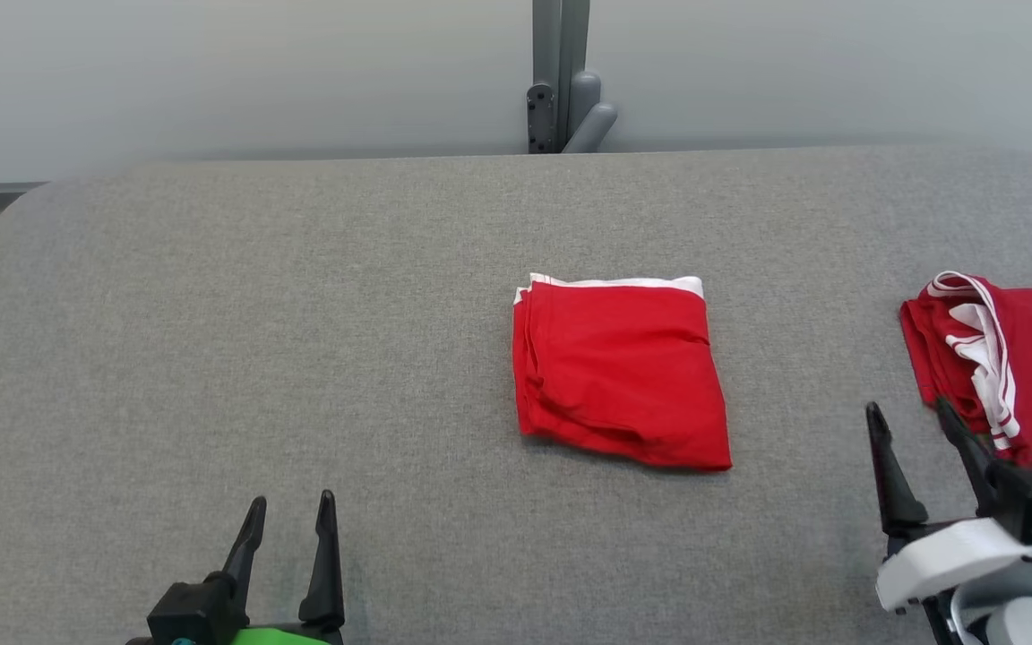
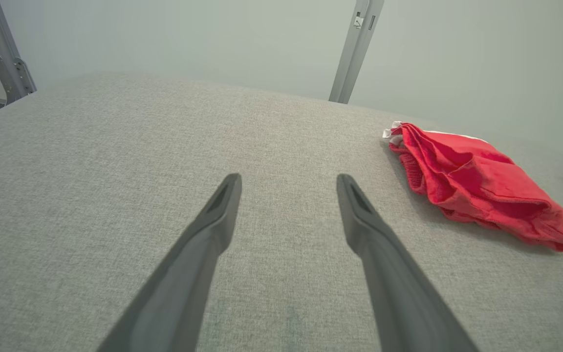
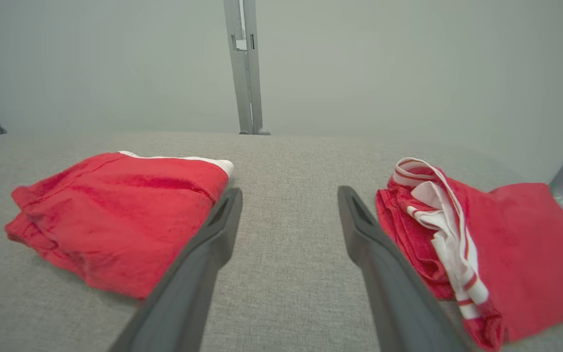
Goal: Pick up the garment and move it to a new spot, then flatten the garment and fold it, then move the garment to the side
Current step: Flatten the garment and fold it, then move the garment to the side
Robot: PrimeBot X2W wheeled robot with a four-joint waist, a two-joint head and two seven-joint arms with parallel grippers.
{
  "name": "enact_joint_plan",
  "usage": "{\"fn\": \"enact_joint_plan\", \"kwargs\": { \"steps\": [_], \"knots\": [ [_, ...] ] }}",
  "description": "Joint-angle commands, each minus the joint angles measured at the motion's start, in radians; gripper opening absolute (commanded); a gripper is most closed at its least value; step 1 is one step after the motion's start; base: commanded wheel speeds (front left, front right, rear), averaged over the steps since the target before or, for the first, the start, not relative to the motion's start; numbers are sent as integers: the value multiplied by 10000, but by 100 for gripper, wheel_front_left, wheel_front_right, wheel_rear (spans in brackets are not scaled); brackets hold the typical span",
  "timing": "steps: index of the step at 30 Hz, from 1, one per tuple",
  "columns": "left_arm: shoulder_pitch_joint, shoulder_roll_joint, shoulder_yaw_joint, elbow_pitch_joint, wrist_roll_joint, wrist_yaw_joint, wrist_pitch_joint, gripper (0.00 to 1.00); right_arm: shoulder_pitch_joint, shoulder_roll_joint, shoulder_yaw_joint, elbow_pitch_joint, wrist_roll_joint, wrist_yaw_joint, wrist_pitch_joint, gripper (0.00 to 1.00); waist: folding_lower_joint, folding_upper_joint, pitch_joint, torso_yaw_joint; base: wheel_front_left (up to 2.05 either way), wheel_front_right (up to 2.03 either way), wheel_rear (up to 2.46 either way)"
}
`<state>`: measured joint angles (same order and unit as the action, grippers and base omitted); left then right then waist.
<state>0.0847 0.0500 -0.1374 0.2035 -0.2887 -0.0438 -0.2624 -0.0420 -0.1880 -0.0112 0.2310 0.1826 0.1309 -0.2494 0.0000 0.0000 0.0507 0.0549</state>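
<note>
Hands are open and empty: left hand [image 1: 292, 497], right hand [image 1: 908, 406]. Folded red garment [image 1: 621, 372] lies mid tabletop [image 1: 301, 296], apart from both. Likely the move-aside step: grip all layers at one edge and drag flat so the folds hold. Beside the right hand is a striped red cloth [image 1: 1009, 358], possibly another garment.

Both arms sit low at the near edge of the worktop [image 1: 211, 287]. The left gripper [image 1: 292, 500] is left of middle, with dark fingers pointing toward the far edge, parted, nothing between them. A green wrist cover [image 1: 276, 636] shows behind it. The left wrist view shows the same gripper [image 2: 289, 181], jaws apart. The right gripper [image 1: 910, 408] is by the near right corner, fingers leaning slightly left, spread and empty [image 3: 290, 190]. A white wrist housing [image 1: 955, 555] sits below it.
</note>
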Motion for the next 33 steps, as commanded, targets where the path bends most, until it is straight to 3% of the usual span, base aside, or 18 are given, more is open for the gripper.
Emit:
{"fn": "enact_joint_plan", "kwargs": {
  "steps": [1,7,16,28,33],
  "knots": [
    [167,15,8,-18,46,-18,-24,100,300,118,-250,72,-183,-5,-103,100,0,0,-111,-83,0,0,0],
    [420,15,203,93,212,-218,-24,100,1213,428,-1001,-630,-710,-7,-153,100,0,0,-378,-173,0,0,0],
    [775,15,555,129,275,-414,-24,100,1908,541,-1094,-1096,-586,-7,-157,100,0,0,-721,-214,0,0,0],
    [728,15,452,173,148,-416,-24,100,2136,751,-1206,-882,-568,-7,-156,100,0,0,-874,24,0,0,0],
    [683,15,420,152,182,-410,-24,100,1520,934,-1121,-193,227,-7,-155,100,0,0,-822,53,0,0,0]
  ]
}}
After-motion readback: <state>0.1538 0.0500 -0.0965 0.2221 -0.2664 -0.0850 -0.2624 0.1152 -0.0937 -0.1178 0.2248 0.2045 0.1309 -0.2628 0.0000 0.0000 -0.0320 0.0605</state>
